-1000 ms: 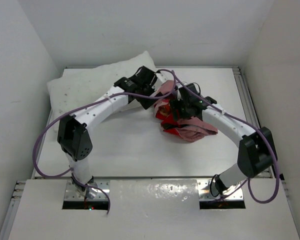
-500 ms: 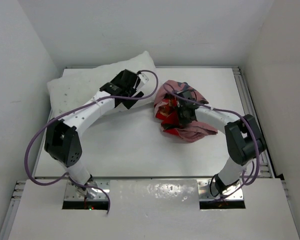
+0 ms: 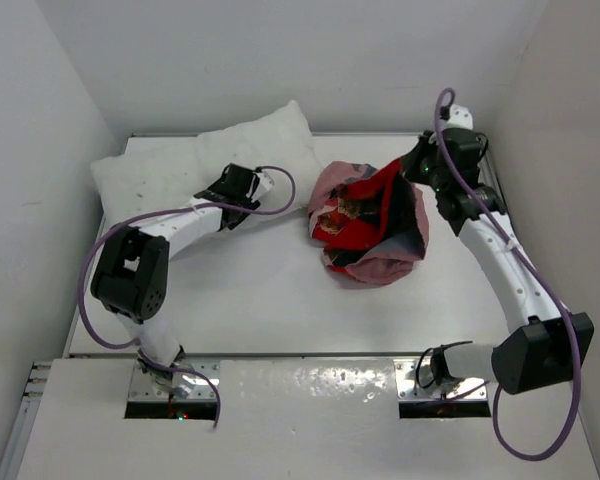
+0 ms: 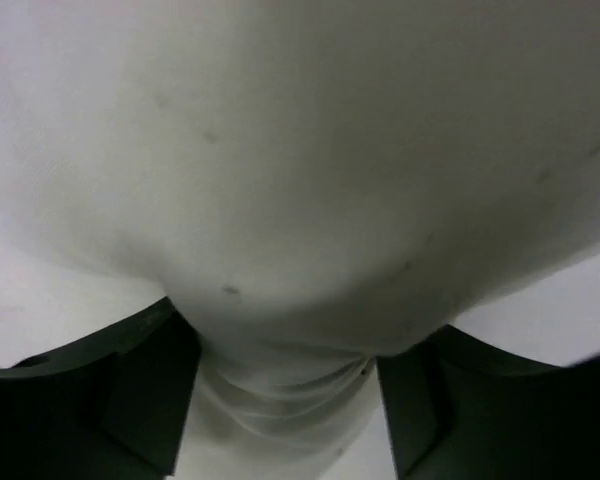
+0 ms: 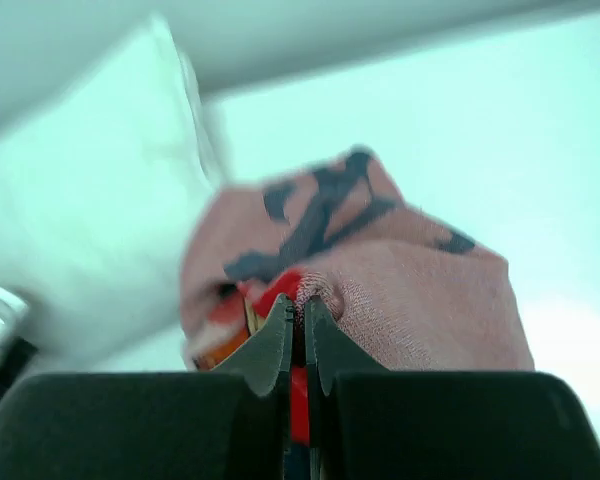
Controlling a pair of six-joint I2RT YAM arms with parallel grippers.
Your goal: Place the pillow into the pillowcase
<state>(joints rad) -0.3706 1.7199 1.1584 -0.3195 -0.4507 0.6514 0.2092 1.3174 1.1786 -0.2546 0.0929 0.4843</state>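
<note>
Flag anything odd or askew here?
The pillowcase is wadded in a heap, pale pink reverse showing, with no clear opening. The right gripper pinches a fold of it; the left gripper is shut on the pillow.

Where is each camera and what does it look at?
Top: up behind the robot, looking down at the table; left arm and right arm show.
Left wrist: on the left arm, facing the pillow in the left gripper.
Right wrist: on the right arm, facing the pillowcase in the right gripper.
Shared: all three show the pillow.
</note>
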